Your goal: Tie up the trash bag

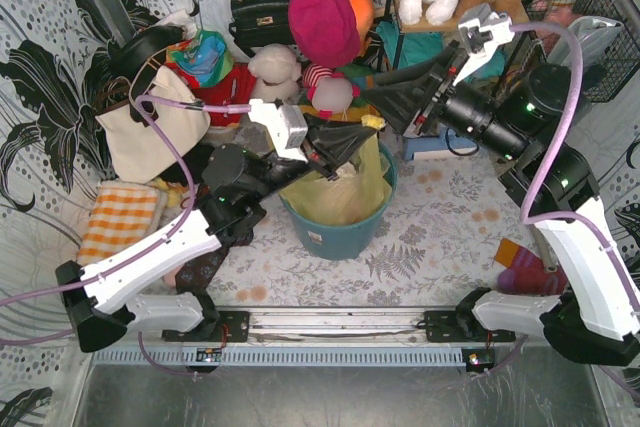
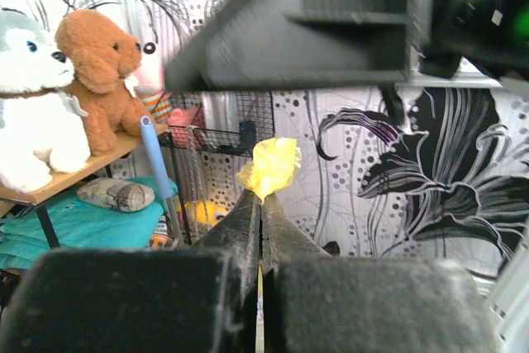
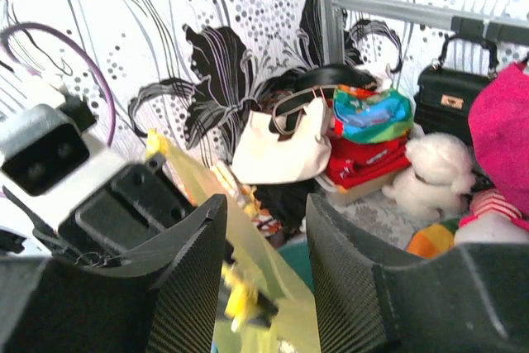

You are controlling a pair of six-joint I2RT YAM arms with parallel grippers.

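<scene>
Left tool (image 2: 260, 204) nearest lens: jaws pressed together, pinching twisted ear of trash bag (image 2: 270, 167), yellow tip poking out beyond. Bag sits in teal bucket (image 1: 340, 232), mid-worktop (image 1: 440, 237), nearer far edge. Held ear stretches up from rim, long axis slanting up toward right. Right tool (image 3: 264, 237) just beside that tip, jaws parted, clamping nothing visible, film passing below gap. Second ear, any knot: hidden behind both tools.

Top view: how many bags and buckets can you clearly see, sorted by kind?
yellow-green trash bag: 1
cream tote: 1
black handbag: 1
teal bucket: 1
Total: 4
</scene>
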